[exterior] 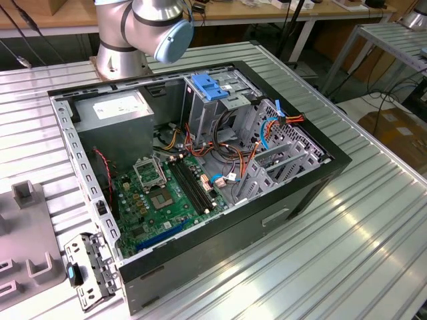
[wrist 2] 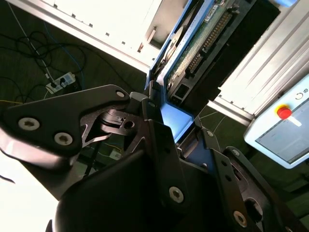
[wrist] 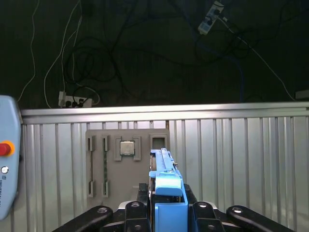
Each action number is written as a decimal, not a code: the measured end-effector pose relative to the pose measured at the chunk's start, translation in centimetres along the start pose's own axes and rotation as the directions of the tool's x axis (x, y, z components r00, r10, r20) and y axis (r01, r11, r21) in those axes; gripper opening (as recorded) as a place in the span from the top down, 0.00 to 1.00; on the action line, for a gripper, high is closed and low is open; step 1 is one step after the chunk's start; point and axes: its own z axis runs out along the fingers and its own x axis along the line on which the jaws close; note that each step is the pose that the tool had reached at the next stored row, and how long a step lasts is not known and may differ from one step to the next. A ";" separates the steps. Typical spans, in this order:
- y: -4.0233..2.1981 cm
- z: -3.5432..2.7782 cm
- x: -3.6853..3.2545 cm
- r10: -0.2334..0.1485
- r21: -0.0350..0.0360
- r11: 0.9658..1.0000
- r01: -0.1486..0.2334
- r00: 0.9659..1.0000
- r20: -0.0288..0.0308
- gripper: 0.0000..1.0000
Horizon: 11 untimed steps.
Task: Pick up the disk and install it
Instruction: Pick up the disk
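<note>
The fingers (wrist 2: 159, 140) are clamped tight on the disk (wrist 2: 198, 48), which sticks out past their tips. Picking up is done. Putting it in the computer case (exterior: 233, 233) is left.

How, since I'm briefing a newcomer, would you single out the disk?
Over the ribbed metal table, find the black pincer. The disk is clamped in it: a flat slab in a bright blue frame, unlike the grey plate beyond.

A ribbed metal table (exterior: 360, 260) is spanning the exterior view, catching glare at the lower right, while a wooden workbench (exterior: 267, 13) is running along the top edge. In the first wrist view, cables (wrist: 91, 63) and a power strip (wrist: 75, 100) are lying on dark floor (wrist: 159, 72).
</note>
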 end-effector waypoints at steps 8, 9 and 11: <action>-1.28 -0.03 -0.04 0.000 0.000 1.000 0.000 1.000 0.000 0.63; -1.37 -0.03 -0.05 0.000 0.000 1.000 0.000 1.000 0.000 0.63; -1.62 -0.04 -0.05 0.000 0.000 1.000 0.000 1.000 0.000 0.63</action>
